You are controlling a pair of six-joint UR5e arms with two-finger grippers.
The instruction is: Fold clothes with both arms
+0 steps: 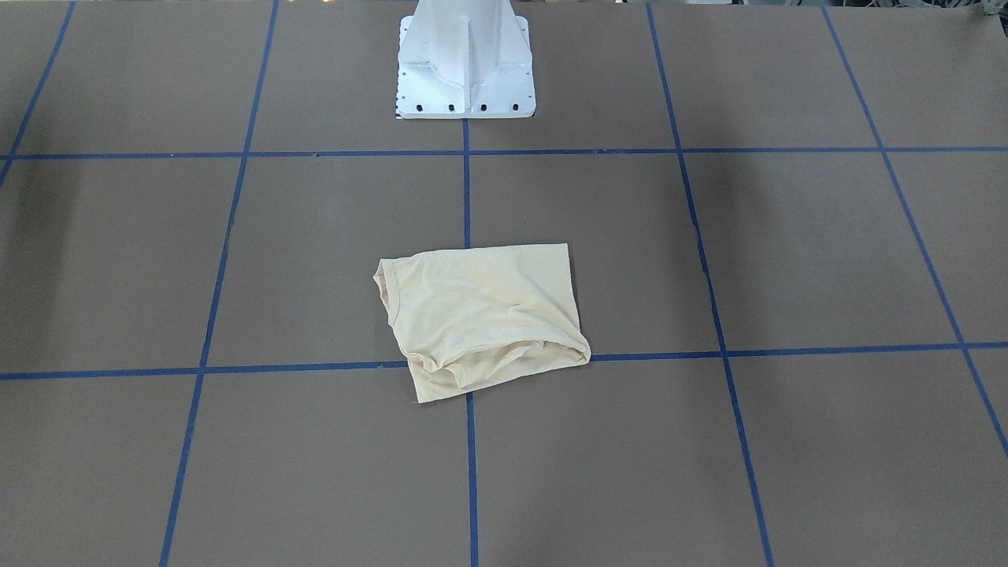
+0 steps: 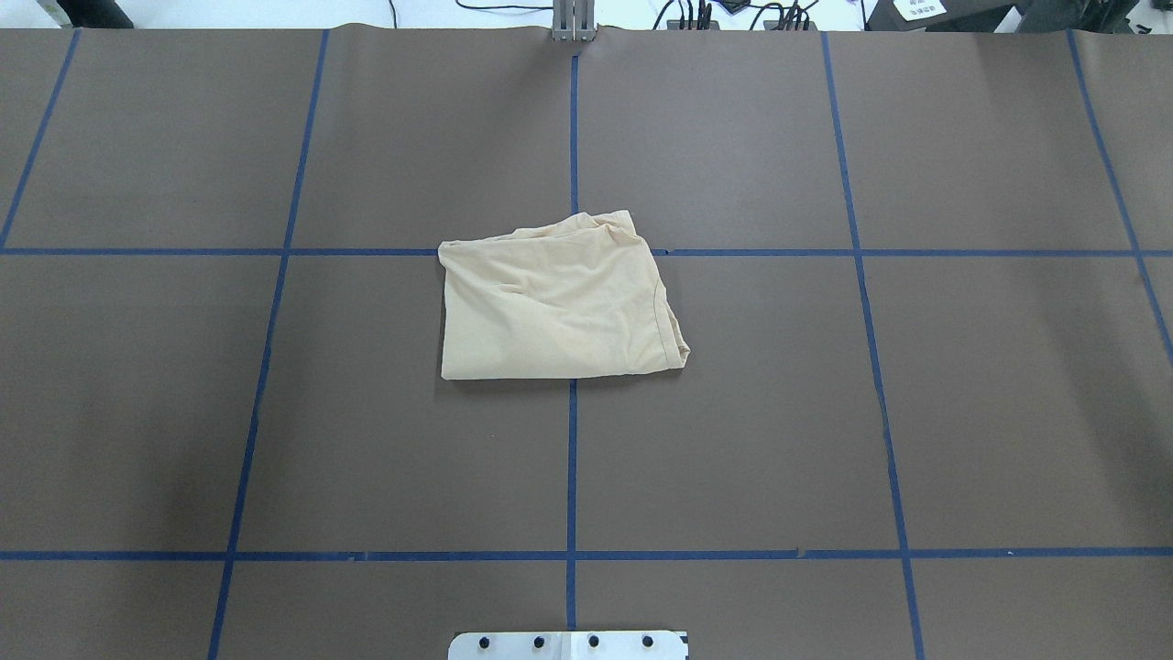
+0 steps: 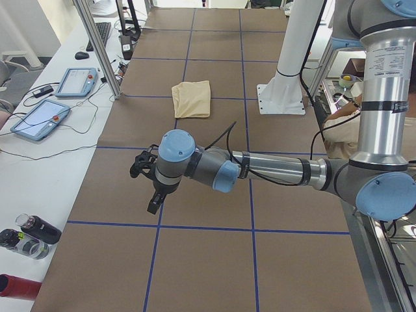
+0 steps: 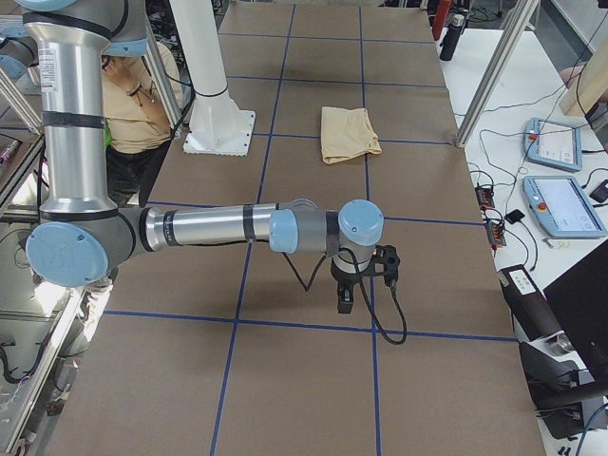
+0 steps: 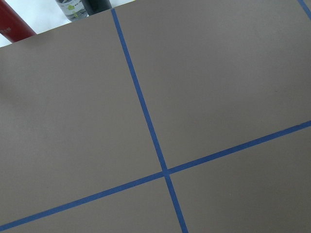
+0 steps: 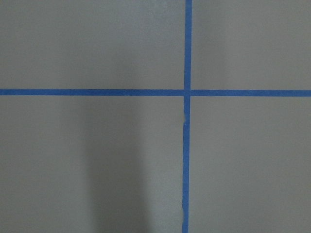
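1. Front-facing view: the cream-yellow T-shirt [image 1: 480, 315] lies folded into a small packet near the middle of the brown surface [image 1: 709, 457]. It covers a crossing of the blue tape lines [image 1: 732, 350]. Its side nearest this camera is rumpled, with loose folds. The white pedestal [image 1: 466, 71] stands well apart from it.
2. Overhead view: the T-shirt [image 2: 554, 307] is roughly a rectangle. The edge toward the robot is straight and the far edge is wrinkled.
3. Left side view: the left arm [image 3: 273, 170], the near one, reaches out low above the surface. The left pincer [image 3: 153, 203] hangs with its tips pointing down, well apart from the T-shirt [image 3: 192, 99]. I cannot tell if it is released or clenched.
4. Right side view: the right arm [image 4: 209, 228], the near one, is stretched out low. The right pincer [image 4: 346, 302] points down above the surface, well apart from the T-shirt [image 4: 348, 133]. I cannot tell its state here either.
5. Left wrist view: bare surface with one tape crossing, and bottles [image 5: 80, 7] at the top edge.
6. Right wrist view: only bare surface and one tape crossing.
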